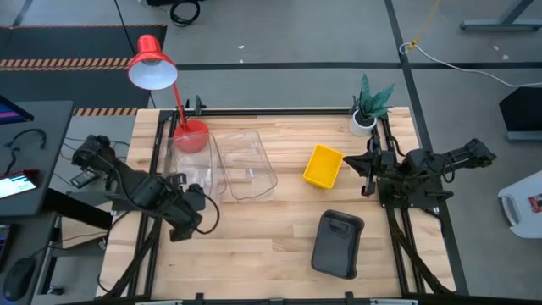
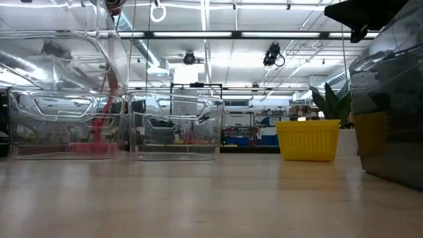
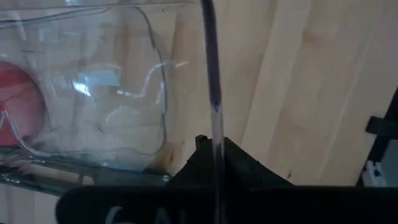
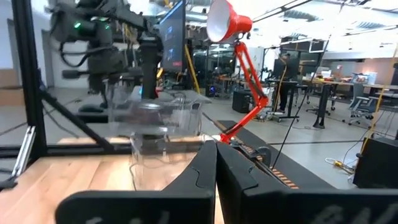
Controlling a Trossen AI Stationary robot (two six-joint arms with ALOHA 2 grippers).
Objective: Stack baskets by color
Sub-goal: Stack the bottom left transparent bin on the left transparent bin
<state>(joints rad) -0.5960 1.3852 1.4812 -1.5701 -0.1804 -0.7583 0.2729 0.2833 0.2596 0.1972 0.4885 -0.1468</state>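
Three clear baskets [image 1: 246,163], all empty

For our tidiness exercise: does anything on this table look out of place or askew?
Nothing is spilled or broken. The dark grey basket lies askew, alone near the table's front edge. A clear basket has its wall pinched in the left gripper, which is handling, not disorder.

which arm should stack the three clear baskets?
Left, probably. Its hand is shut on a clear basket, held up above the left one on the table. The right hand sits by the yellow basket.
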